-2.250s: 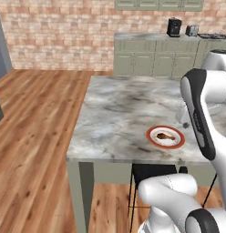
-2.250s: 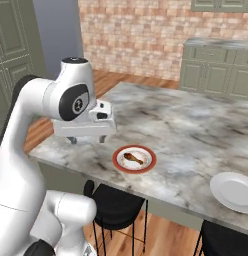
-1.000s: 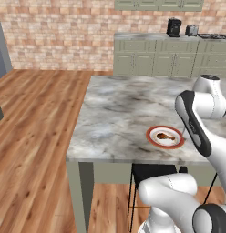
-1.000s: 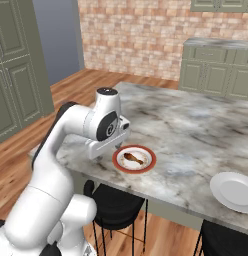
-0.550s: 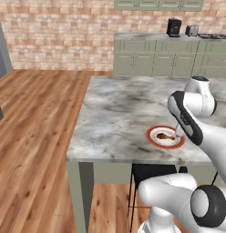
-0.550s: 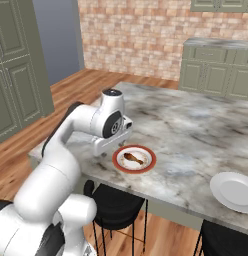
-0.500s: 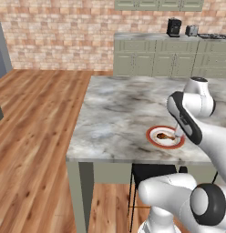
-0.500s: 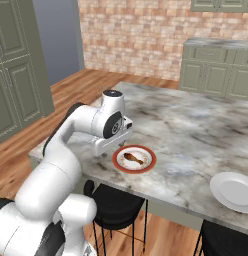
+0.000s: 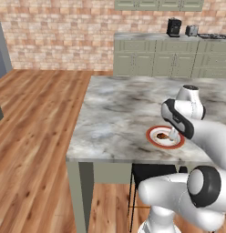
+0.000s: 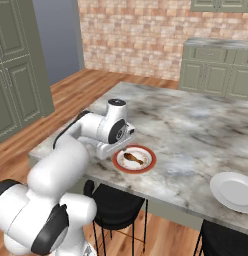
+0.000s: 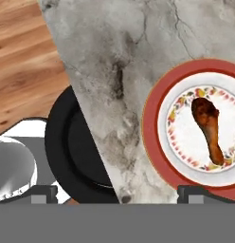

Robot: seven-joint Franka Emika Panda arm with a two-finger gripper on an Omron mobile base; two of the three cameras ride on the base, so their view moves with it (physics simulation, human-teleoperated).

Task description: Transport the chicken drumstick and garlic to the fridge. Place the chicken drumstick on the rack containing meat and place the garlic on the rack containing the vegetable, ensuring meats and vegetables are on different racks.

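We see a grey marble island counter (image 9: 119,113) under the arm, with a black stool (image 11: 74,152) tucked below its near edge, just under our jaws in the hand view. A second, plain white plate (image 10: 235,190) sits well away from the gripper along the same edge. Our gripper (image 10: 122,148) hangs low over the counter's edge, right beside a red-rimmed plate (image 11: 155,118). In the hand view the plate lies ahead of the jaws and off towards one fingertip (image 11: 197,192). The chicken drumstick (image 11: 208,128) lies on that plate, thick end farther from the jaws, bone end nearer. The jaws stand wide apart, with nothing between them, and the drumstick is outside the gap.
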